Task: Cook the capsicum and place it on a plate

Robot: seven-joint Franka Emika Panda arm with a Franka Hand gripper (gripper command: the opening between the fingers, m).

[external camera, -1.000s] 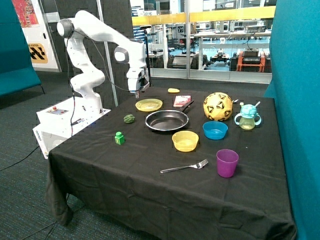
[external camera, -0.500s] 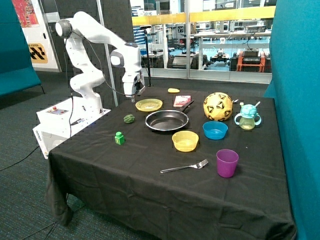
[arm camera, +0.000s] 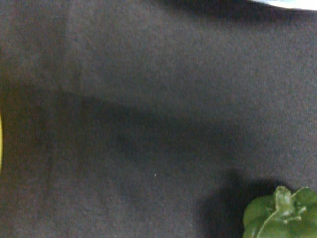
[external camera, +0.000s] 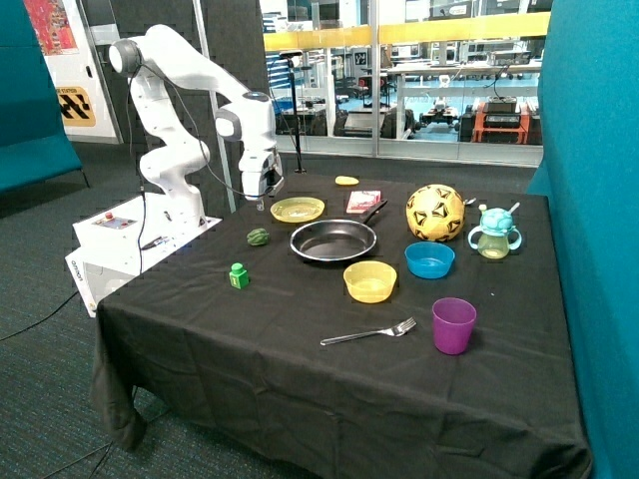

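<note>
the capsicum [external camera: 259, 237] sits on the black tablecloth [external camera: 300, 339] just beside the frying pan [external camera: 333, 240], with the plate [external camera: 298, 210] behind it. it looks like a light, hard plastic toy — rounded and likely slippery, so a grip across its widest lobes, below the stem, seems safest. the gripper [external camera: 262, 200] hangs above the cloth between capsicum and plate, holding nothing; whether its fingers are parted, i cannot tell. there is open cloth around the capsicum, though the pan rim is close on one side — the table edge lies well apart.

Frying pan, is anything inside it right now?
Nothing shows inside the frying pan; its near inner wall is hidden by the rim. The capsicum sits beside it on the black cloth.
</note>
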